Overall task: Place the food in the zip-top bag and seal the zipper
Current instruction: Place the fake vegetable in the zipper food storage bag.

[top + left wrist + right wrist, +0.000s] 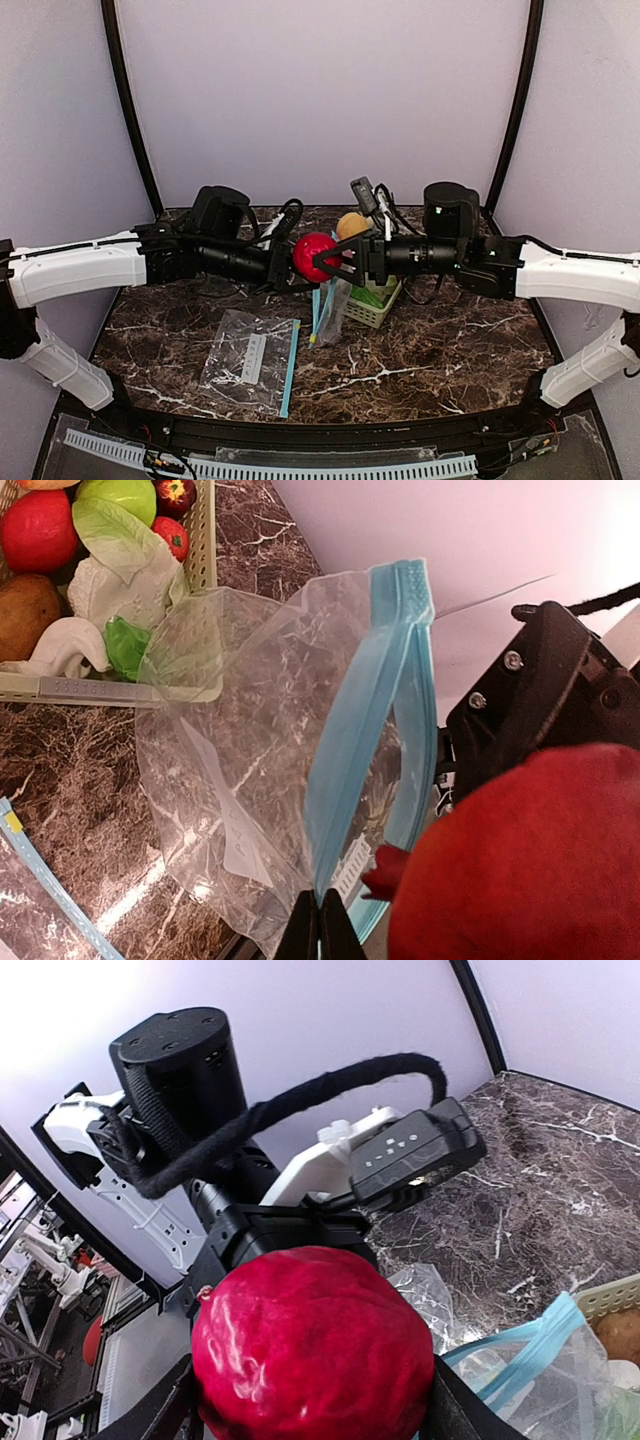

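Right tool (326,262): jaws spread wide and clamped on a red fruit (310,1350), one finger on either side. The fruit is held in the air, above and left of the basket (378,312), clear of the tabletop (450,350).

Left tool (320,930): jaws together, pinching the blue zipper (365,710) of the bag (240,780). The bag hangs from that pinch just beside the basket, and its clear film overlaps the basket's corner in the left wrist view. The zipper strips look parted. The red fruit is outside the bag, close to the zipper; contact cannot be told.

Other food lies inside the basket: cauliflower (95,590), a green fruit (120,495), a brown piece (22,610).

A second bag (250,355) lies flat on the tabletop, left of the basket and nearer the arm bases.
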